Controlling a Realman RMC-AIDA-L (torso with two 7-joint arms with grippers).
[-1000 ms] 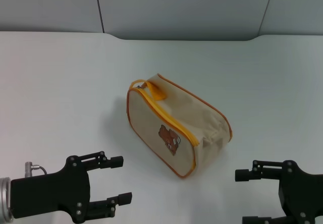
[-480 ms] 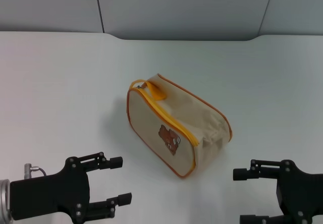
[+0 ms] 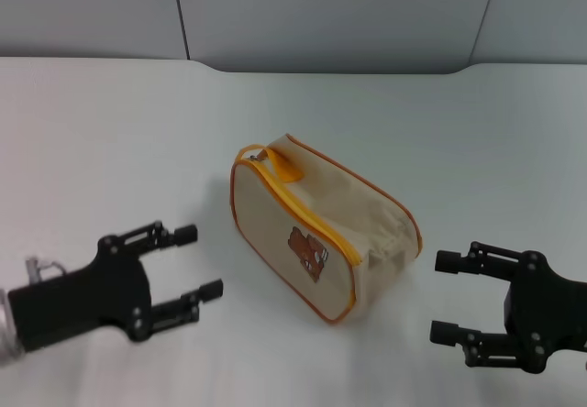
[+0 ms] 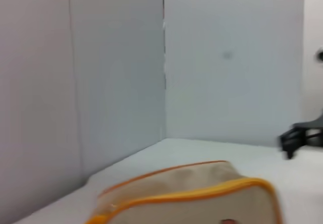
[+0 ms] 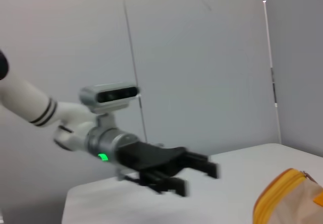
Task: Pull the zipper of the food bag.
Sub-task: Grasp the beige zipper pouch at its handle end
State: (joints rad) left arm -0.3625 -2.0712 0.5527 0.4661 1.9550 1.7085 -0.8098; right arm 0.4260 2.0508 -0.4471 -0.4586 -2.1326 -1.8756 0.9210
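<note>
The beige food bag [image 3: 339,214] with orange piping and a brown bear patch lies at the middle of the white table. Its yellow-orange zipper [image 3: 298,210] curves over the top edge; the silver pull tab [image 3: 256,156] shows at the far end by the yellow loop handle [image 3: 280,167]. My left gripper [image 3: 193,262] is open, to the bag's left, apart from it. My right gripper [image 3: 442,297] is open, to the bag's right, apart from it. The left wrist view shows the bag's top [image 4: 202,188]. The right wrist view shows a bag corner [image 5: 290,201] and the left gripper [image 5: 194,178].
The white table [image 3: 110,141] runs back to a grey panelled wall [image 3: 321,13]. Nothing else stands on the table around the bag.
Both grippers have moved forward toward the bag's sides; the left one has shifted up and left in view. The bag has not moved.
</note>
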